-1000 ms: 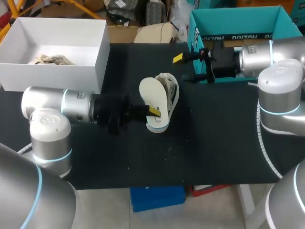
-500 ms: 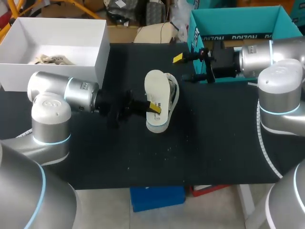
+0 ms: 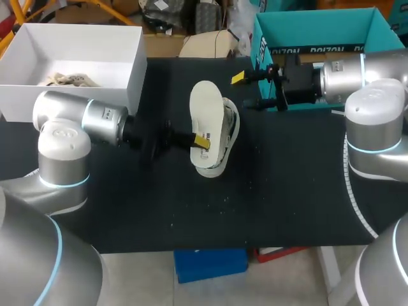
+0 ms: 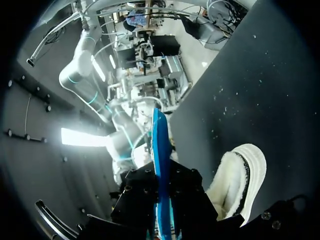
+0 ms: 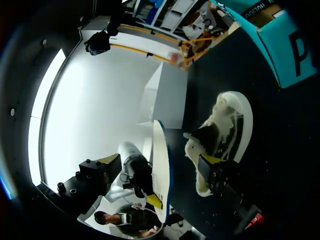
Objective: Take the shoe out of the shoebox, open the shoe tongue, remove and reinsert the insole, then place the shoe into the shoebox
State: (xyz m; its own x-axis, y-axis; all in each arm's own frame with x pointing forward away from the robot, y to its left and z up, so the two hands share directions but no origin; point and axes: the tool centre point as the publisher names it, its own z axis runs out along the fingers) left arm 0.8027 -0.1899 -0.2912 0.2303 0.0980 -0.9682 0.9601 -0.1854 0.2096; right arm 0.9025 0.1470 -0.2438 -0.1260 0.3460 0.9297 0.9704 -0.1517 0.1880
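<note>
A pale shoe (image 3: 225,135) lies on its side in the middle of the black table (image 3: 287,185). My left gripper (image 3: 203,140) is shut on the white insole (image 3: 206,107) and holds it just above the shoe. In the left wrist view the insole (image 4: 160,160) stands edge-on between the fingers, blue underside showing, with the fleecy shoe (image 4: 239,176) beside it. My right gripper (image 3: 247,91) hangs open beyond the shoe, in front of the teal shoebox (image 3: 319,29), with nothing in it. From the right wrist, shoe (image 5: 222,134) and insole (image 5: 161,165) lie ahead.
A white open box (image 3: 76,48) stands at the table's far left with another pale shoe (image 3: 67,80) inside. The teal shoebox takes the far right corner. My right arm's elbow (image 3: 376,127) stands over the right side.
My left arm has swung the insole a little toward the far side and turned it, so it now stands higher over the shoe. The right arm has not moved.
</note>
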